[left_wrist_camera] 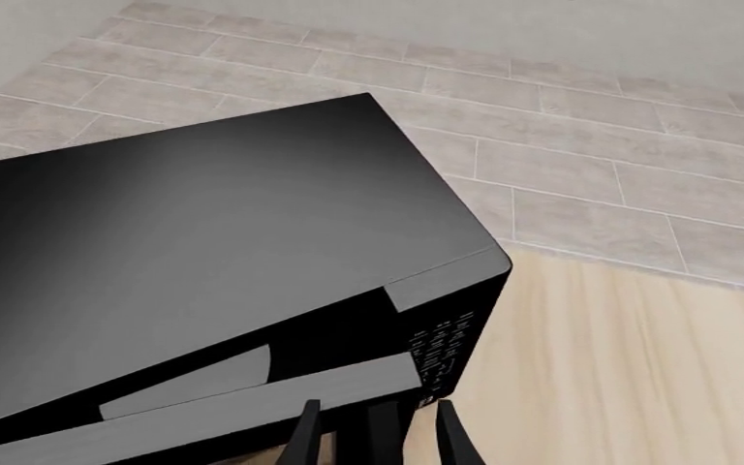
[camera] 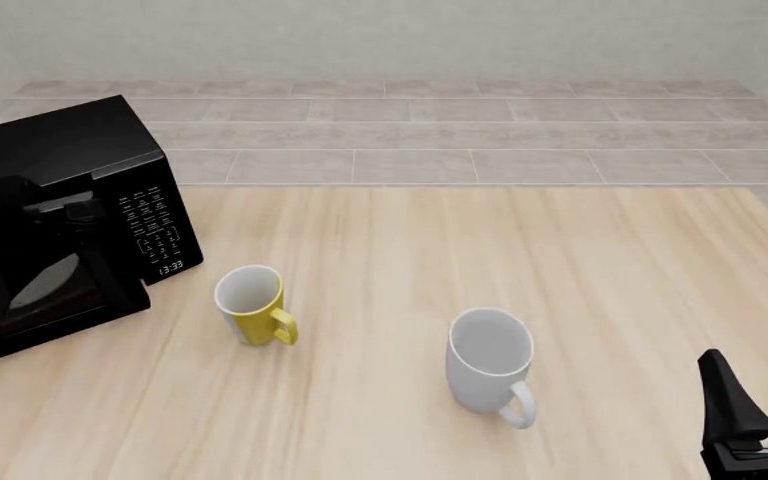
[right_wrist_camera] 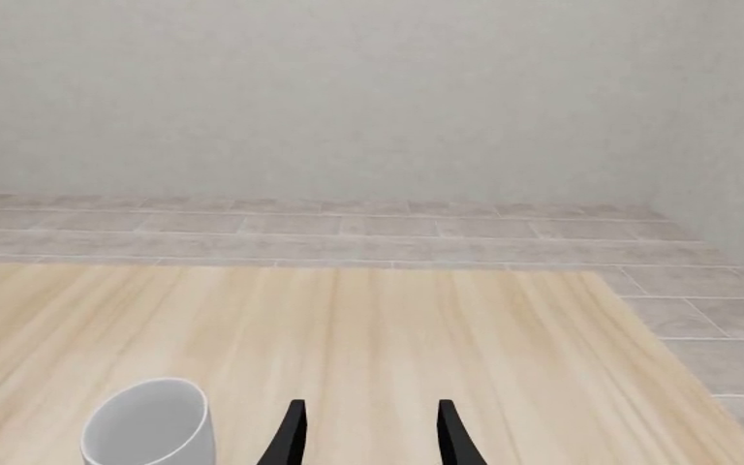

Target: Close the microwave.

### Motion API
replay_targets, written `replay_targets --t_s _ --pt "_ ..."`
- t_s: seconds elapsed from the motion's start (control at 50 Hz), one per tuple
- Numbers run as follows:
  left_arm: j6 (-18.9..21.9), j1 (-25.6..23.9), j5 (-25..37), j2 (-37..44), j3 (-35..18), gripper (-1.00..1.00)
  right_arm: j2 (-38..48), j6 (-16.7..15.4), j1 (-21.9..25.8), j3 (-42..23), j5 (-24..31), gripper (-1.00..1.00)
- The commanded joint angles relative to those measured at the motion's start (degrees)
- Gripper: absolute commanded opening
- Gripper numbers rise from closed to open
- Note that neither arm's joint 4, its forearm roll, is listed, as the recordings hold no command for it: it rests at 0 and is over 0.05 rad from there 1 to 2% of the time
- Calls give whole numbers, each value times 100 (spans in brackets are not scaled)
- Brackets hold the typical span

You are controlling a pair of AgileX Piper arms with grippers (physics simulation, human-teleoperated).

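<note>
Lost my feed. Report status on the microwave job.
Left pincer open at microwave door top. Door nearly shut. Right pincer open, idle. Yellow mug, white mug clear of door.

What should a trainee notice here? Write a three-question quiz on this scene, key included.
1. True or false: the right gripper holds the white mug.
2. Which mug stands nearer the microwave? A: the yellow mug. B: the white mug.
3. Fill in: ___ mugs stand on the table.

Key: 1 false, since the gripper is open and apart from the mug; 2 A; 3 two.
</note>
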Motion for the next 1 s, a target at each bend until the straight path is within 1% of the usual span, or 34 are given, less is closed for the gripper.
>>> replay_targets --t_s 0.02,0.22,0.34,0.38,0.5,0.58,0.66,0.72,0.76,0.82,0.86,0.96,1.0 --pt "281 267 69 552 -605 100 37 -3 6 3 -35 100" --pt "162 467 120 884 -858 100 -35 -14 -6 -21 32 100" --pt "159 565 -42 1062 -822 100 6 -57 -3 -6 -12 100" --pt "153 601 -5 1101 -869 100 -13 -58 -3 -25 17 100" --pt "138 639 35 1134 -939 100 26 -68 -13 0 -36 100" --pt "126 609 -10 1103 -888 100 49 -69 0 0 -45 100" --pt "128 746 58 1156 -963 100 -13 -74 14 -12 6 100" --pt "15 694 74 1209 -971 100 -4 -88 14 -4 9 100" --pt "64 681 70 1157 -932 100 94 -95 4 4 -75 100" --pt "23 688 107 1112 -937 100 78 -117 16 3 -56 100" --pt "99 782 94 1146 -972 100 60 -116 28 5 -39 100" --pt "108 768 54 1153 -924 100 91 -109 20 7 -64 100" --pt "49 746 64 1129 -907 100 69 -109 34 5 -35 100"
